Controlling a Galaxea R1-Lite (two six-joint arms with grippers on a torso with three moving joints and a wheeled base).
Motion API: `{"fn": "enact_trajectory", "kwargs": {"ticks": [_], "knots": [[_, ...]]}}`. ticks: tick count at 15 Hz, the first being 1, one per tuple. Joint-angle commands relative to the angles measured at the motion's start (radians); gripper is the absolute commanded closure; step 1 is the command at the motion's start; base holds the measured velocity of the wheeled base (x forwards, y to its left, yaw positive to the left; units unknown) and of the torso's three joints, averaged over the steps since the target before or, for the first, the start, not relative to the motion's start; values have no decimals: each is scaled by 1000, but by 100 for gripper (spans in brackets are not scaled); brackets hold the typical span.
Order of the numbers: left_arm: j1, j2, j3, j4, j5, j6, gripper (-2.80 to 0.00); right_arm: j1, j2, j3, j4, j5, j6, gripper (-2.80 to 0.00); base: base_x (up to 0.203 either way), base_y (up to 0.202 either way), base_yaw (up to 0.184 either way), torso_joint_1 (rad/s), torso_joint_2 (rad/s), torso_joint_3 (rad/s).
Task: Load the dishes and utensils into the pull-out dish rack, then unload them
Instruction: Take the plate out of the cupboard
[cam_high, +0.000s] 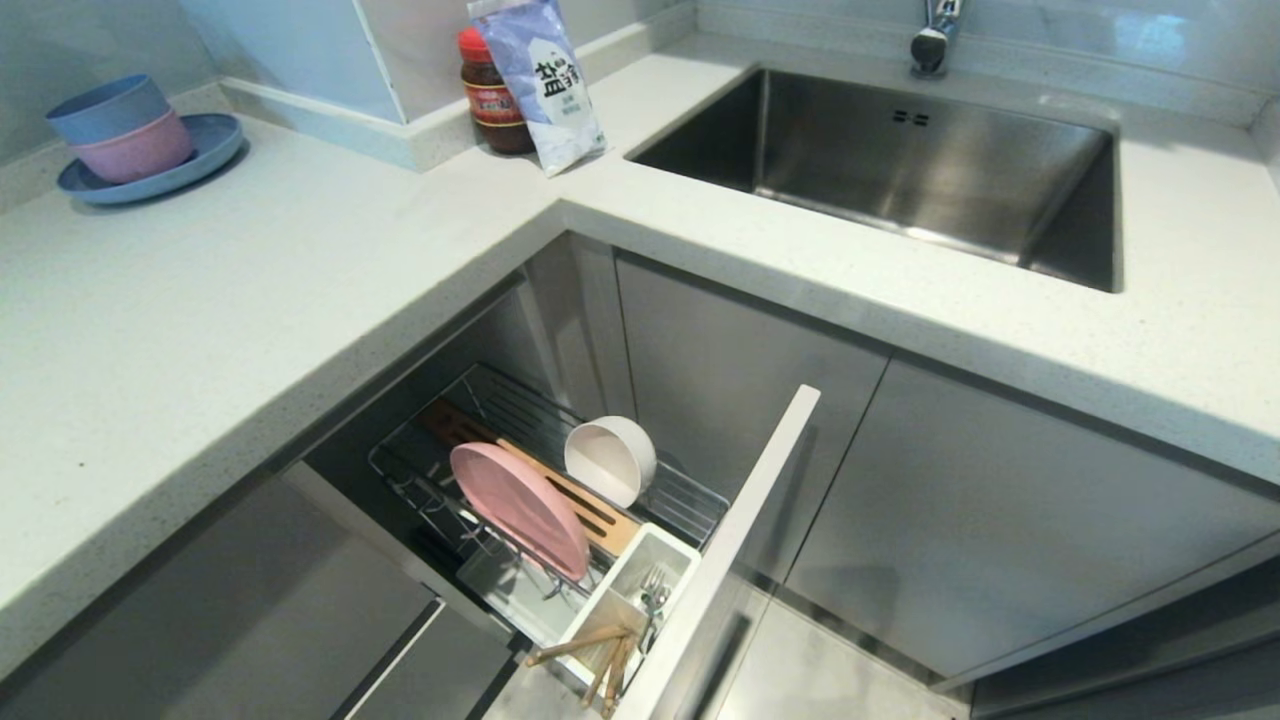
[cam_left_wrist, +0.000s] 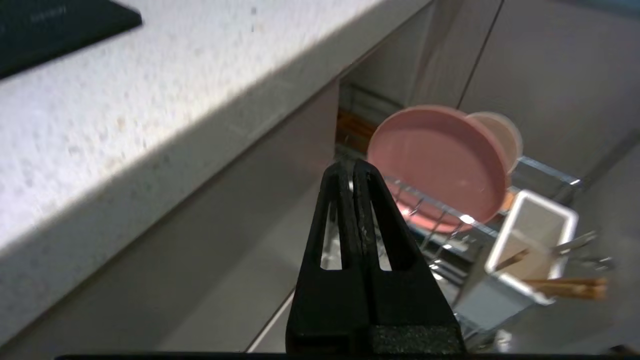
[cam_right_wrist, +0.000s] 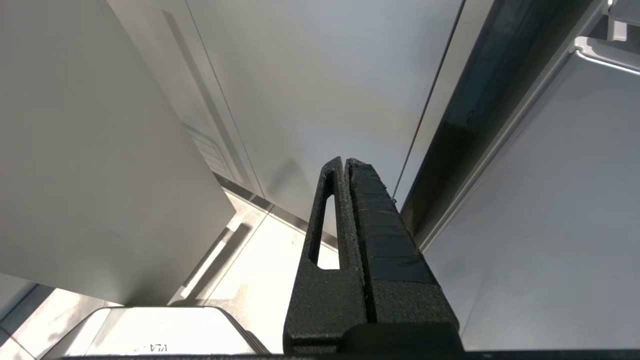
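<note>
Chrome-wire dish rack (cam_high: 690, 500) stands pulled out beneath the speckled tabletop (cam_high: 200, 300), smooth pink plate (cam_high: 520, 510) upright, round off-white bowl (cam_high: 610, 460) behind, while the black left end effector (cam_left_wrist: 354, 167) hovers pressed together, empty.

Head camera looks down on the rack (cam_high: 560, 480); left wrist camera shares it.

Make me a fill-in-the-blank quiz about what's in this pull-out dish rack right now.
The flat round pink plate stands on edge among the chrome wire rack's upright ____.
The light wooden chopsticks sit in the white rectangular ____.
The slim silver metal fork shares that cup with the ____.
The shut left gripper holds ____.

Missing: prongs; cutlery cup; chopsticks; nothing
</note>
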Motion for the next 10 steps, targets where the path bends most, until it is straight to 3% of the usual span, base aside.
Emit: {"fn": "enact_trajectory", "kwargs": {"ticks": [1, 3, 6, 10], "knots": [[1, -9, 134, -114, 6, 24, 0, 0, -3, 2, 0, 0, 0, 0, 0, 0, 0, 0, 0, 0], [1, -9, 146, -126, -13, 3, 0, 0, -3, 2, 0, 0, 0, 0, 0, 0, 0, 0, 0, 0], [1, -9, 143, -5, -58, -20, 0, 0, -3, 2, 0, 0, 0, 0, 0, 0, 0, 0, 0, 0], [1, -9, 147, -20, -60, -17, 0, 0, -3, 2, 0, 0, 0, 0, 0, 0, 0, 0, 0, 0]]}}
